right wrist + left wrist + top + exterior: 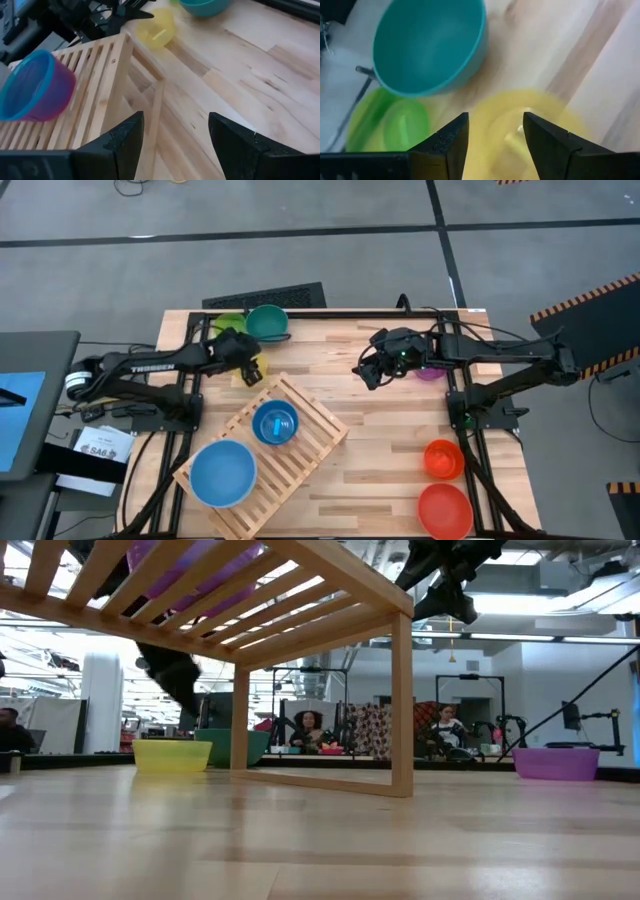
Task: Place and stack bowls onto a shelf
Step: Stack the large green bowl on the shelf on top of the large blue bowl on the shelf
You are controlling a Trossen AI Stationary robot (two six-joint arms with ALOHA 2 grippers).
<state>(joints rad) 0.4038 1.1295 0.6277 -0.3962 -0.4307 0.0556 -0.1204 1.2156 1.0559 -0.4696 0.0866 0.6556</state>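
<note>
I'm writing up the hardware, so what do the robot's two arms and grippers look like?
Both arms are dark, nearly black. The left arm carries white lettering along its link. The right arm has black cables alongside and a green light near its wrist. The left gripper and right gripper have two dark, blunt fingers.

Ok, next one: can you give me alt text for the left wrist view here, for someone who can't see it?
The open left gripper hovers directly over a yellow bowl on the pale wood table, its two dark fingers framing the bowl. Beyond it sit a teal bowl and a green bowl.
</note>
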